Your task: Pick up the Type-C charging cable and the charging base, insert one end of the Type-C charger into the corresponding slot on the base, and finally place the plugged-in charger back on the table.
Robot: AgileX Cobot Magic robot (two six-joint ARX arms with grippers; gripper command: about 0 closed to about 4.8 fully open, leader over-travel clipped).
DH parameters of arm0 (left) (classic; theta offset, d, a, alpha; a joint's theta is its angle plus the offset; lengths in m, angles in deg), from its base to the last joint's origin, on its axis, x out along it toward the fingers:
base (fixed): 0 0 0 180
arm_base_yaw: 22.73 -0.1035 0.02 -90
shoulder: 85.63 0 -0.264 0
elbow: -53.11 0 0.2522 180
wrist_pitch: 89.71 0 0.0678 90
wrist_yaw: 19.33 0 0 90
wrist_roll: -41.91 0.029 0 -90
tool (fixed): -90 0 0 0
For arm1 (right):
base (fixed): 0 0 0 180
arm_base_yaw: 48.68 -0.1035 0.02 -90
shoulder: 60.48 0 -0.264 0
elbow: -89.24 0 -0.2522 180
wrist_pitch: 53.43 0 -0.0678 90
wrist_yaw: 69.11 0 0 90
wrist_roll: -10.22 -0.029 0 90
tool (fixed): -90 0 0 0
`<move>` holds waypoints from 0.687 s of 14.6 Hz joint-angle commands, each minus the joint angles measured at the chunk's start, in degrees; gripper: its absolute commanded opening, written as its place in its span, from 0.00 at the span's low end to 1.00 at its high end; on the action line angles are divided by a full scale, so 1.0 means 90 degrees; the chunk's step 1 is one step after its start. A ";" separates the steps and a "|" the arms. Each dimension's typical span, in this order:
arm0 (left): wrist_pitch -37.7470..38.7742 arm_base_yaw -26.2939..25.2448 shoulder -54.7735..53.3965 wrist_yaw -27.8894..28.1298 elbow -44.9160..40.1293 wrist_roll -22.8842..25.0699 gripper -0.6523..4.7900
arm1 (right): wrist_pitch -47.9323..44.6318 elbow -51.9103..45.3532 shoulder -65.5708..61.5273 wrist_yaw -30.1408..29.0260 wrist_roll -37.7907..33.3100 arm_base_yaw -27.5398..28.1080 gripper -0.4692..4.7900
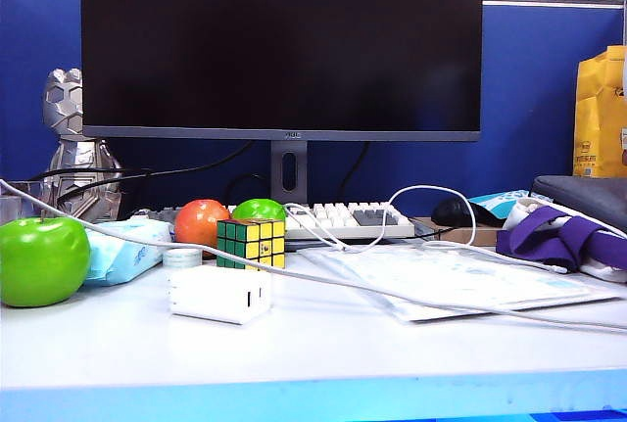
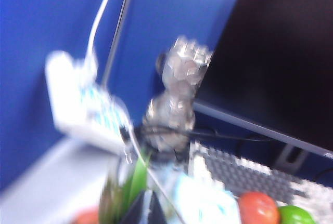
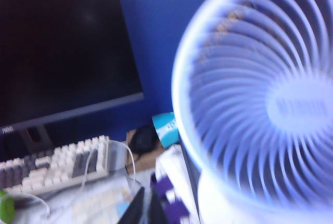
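Your left wrist view is badly blurred; only the dark tips of the left gripper [image 2: 148, 211] show, jaws clenched, empty. Same for the right gripper [image 3: 147, 208], beside a ribbed white fan [image 3: 260, 104]. The boxy, flat-sided charging base [image 1: 219, 293] sits on the counter [image 1: 313, 353], the thin white Type-C charging cable [image 1: 392, 294] trailing just behind it.

Counting around the monitor [image 1: 281, 40], one of those. Below it, one keyboard [image 1: 343, 218]. Fruit: two green apples [image 1: 41, 259] [image 1: 259, 211] and one red one [image 1: 200, 221], three in all. One puzzle cube [image 1: 251, 243], one white charging block [image 1: 219, 292] in front of it on the bench [image 1: 294, 353]. One white cable [image 1: 392, 290], one blue tissue packet [image 1: 122, 249], one silver figurine [image 1: 73, 143], one black mouse [image 1: 460, 211]. One fan [image 3: 255, 104] right of the monitor. Two claws, left [image 2: 148, 208] and right [image 3: 148, 208], each showing only dark, closed tips.
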 commanded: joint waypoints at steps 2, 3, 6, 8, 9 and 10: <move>-0.0236 0.0000 -0.1299 -0.0015 0.1139 0.0940 0.11 | -0.0835 0.1258 -0.1678 -0.0386 0.0189 0.0002 0.09; -0.0233 0.0000 -0.1775 -0.0049 0.1525 0.1069 0.11 | -0.1171 0.1593 -0.2174 -0.0578 0.0189 0.0002 0.09; -0.0231 0.0000 -0.3213 -0.0573 0.2681 0.1158 0.11 | -0.1581 0.2613 -0.3560 -0.1205 0.0199 0.0000 0.09; -0.0202 0.0005 -0.4413 -0.1950 0.3572 0.1698 0.11 | -0.1321 0.3468 -0.4522 -0.1899 0.0204 -0.0095 0.09; -0.0080 0.0007 -0.5132 -0.3024 0.4143 0.1967 0.11 | -0.1100 0.3803 -0.4988 -0.1897 0.0549 -0.0483 0.09; -0.0022 0.0017 -0.5413 -0.3441 0.4364 0.1979 0.11 | -0.0945 0.3925 -0.5161 -0.1899 0.0758 -0.0685 0.09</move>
